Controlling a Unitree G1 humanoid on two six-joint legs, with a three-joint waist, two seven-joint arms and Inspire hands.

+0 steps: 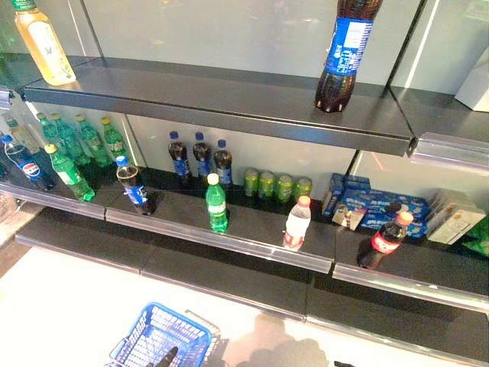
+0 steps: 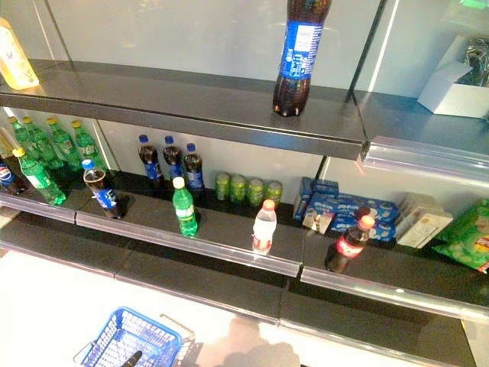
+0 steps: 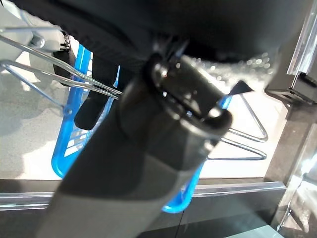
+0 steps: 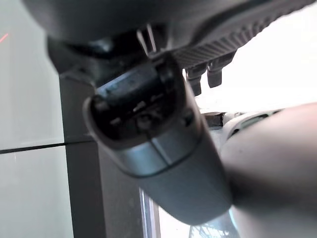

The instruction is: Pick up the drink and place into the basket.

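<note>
Drinks stand on a dark middle shelf (image 1: 252, 248): a green bottle (image 1: 217, 205), a white bottle with a pink cap (image 1: 297, 223), a red-label cola (image 1: 386, 238) and a leaning blue-label cola (image 1: 134, 186). A large cola bottle (image 1: 344, 53) stands on the top shelf. A blue wire basket (image 1: 182, 319) hangs low at the left, well below the shelves. My left hand (image 3: 163, 148) is shut on its wire handle (image 3: 34, 74), with the fingers (image 3: 91, 106) curled over it. My right hand (image 4: 158, 144) hangs low beside the shelving, fingers (image 4: 198, 82) relaxed and holding nothing.
A yellow drink (image 1: 44, 42) stands at the top shelf's left end. Green bottles (image 1: 76, 145), three dark bottles (image 1: 201, 157), green cans (image 1: 276, 186) and blue boxes (image 1: 374, 206) fill the back of the middle shelf. A white box (image 2: 451, 88) and green bags (image 2: 470, 237) sit at the right.
</note>
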